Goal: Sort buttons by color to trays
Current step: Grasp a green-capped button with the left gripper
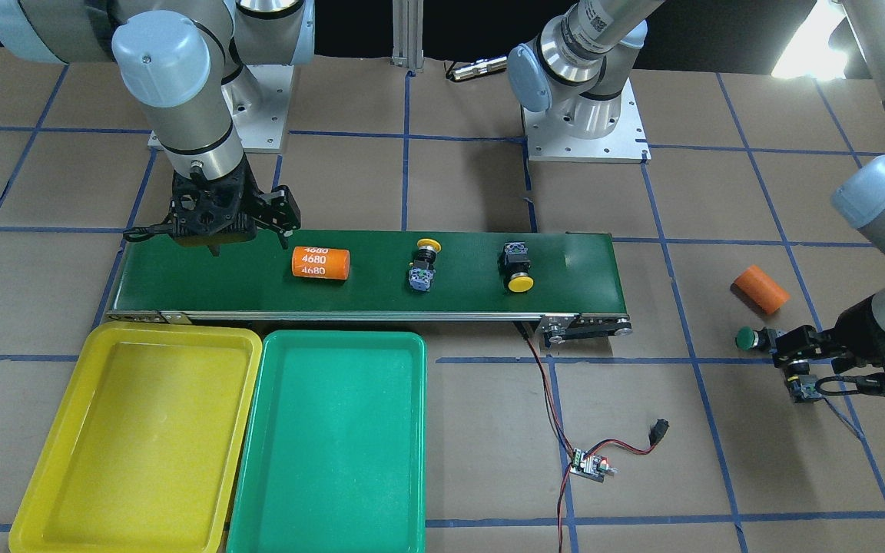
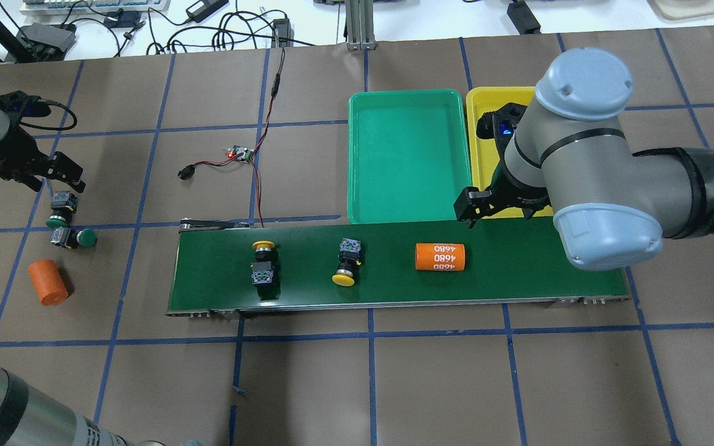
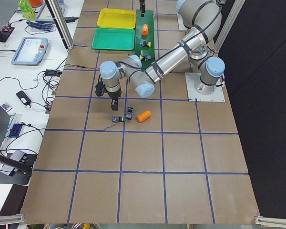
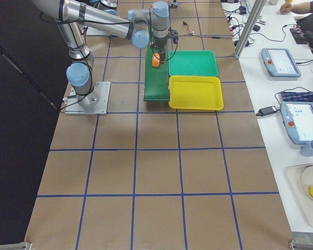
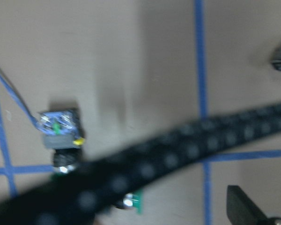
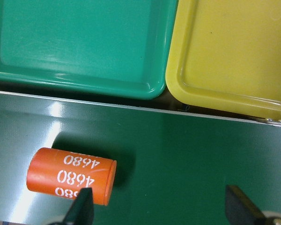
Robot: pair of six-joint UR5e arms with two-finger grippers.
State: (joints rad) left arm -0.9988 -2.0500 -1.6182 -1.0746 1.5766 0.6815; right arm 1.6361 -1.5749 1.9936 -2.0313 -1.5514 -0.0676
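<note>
Two yellow buttons (image 1: 427,265) (image 1: 518,270) lie on the dark-green conveyor belt (image 1: 181,284). Two green buttons rest on the table past the belt's end, one (image 1: 752,338) in plain sight and the other (image 1: 805,386) partly under my left gripper (image 1: 796,361), which hovers open just above them. A dark cable crosses part of the left wrist view. My right gripper (image 1: 250,226) is open over the belt's other end with nothing between its fingers. The yellow tray (image 1: 135,430) and green tray (image 1: 335,438) sit side by side along the belt, both holding nothing.
One orange cylinder (image 1: 320,263) marked 4680 lies on the belt close to the right gripper. Another orange cylinder (image 1: 760,289) lies on the table near the green buttons. A small circuit board (image 1: 588,465) with red and black wires sits beyond the belt.
</note>
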